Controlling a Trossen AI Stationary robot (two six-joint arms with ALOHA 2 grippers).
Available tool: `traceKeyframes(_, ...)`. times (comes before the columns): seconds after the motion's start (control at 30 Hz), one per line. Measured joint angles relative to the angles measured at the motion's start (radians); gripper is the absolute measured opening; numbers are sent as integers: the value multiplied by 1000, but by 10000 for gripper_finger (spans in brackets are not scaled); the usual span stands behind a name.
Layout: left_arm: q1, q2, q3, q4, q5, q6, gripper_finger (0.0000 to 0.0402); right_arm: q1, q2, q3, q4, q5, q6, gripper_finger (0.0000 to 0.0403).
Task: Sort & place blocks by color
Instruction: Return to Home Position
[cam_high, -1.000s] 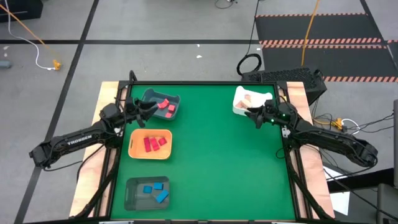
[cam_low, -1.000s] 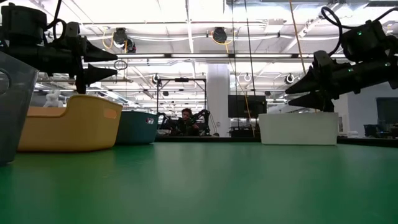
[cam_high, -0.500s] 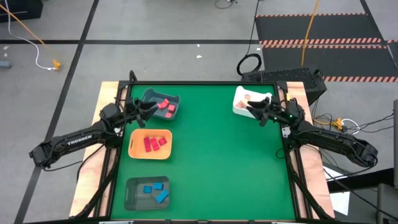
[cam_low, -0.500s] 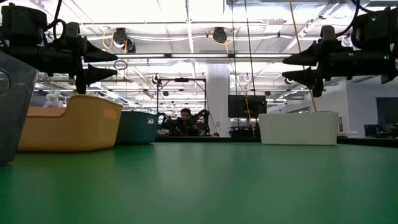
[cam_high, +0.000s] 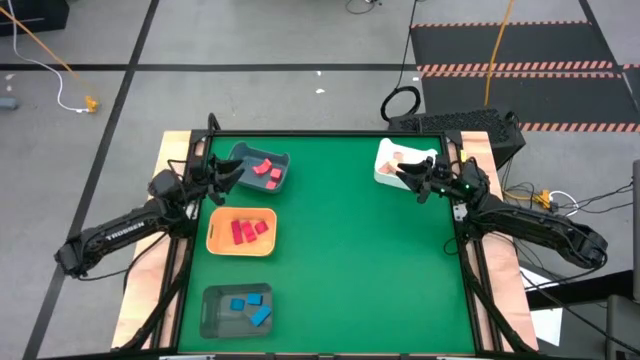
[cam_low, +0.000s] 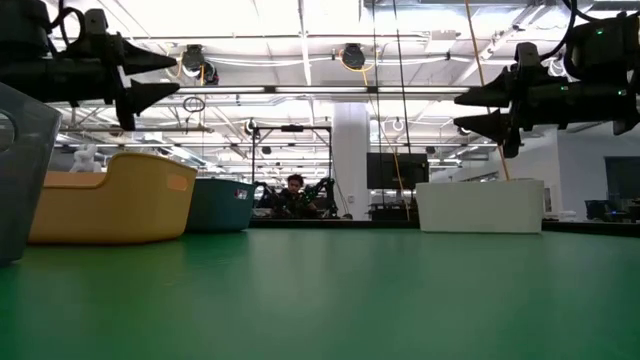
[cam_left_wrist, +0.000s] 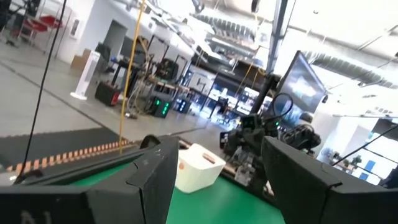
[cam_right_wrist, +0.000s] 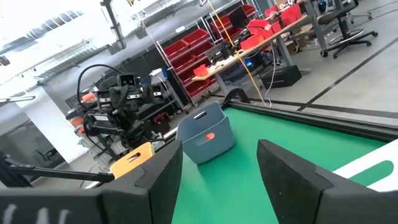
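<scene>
Red blocks (cam_high: 266, 169) lie in the far grey tray (cam_high: 283, 178), more red blocks (cam_high: 245, 231) in the orange tray (cam_high: 216, 240), blue blocks (cam_high: 250, 306) in the near grey tray (cam_high: 212, 318), and pale blocks (cam_high: 400, 157) in the white tray (cam_high: 384, 173). My left gripper (cam_high: 228, 172) (cam_low: 165, 75) hangs open in the air beside the far grey tray's left end. My right gripper (cam_high: 405, 176) (cam_low: 465, 107) is open and level, above the white tray's near side. Neither holds a block.
The green mat (cam_high: 350, 260) between the left column of trays and the white tray bears nothing. In the low view the orange tray (cam_low: 120, 200), a teal-looking tray (cam_low: 220, 205) and the white tray (cam_low: 480, 205) stand on the mat. A person (cam_low: 293, 185) sits far behind.
My right gripper rose from beside the white tray and tipped up from a downward slant to level, then held still. My left gripper rose and drew back a little toward the table's left edge. Both stayed open. No block moved.
</scene>
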Motion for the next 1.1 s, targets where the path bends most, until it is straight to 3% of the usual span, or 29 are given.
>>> traceKeyframes(0.6, 0, -231, 0, 0, 0, 0, 232, 0, 0, 0, 0, 1, -5, 201)
traceKeyframes(1.1, -26, -273, 0, 4, 0, 1, 232, 0, 0, -1, 1, 1, -5, 201)
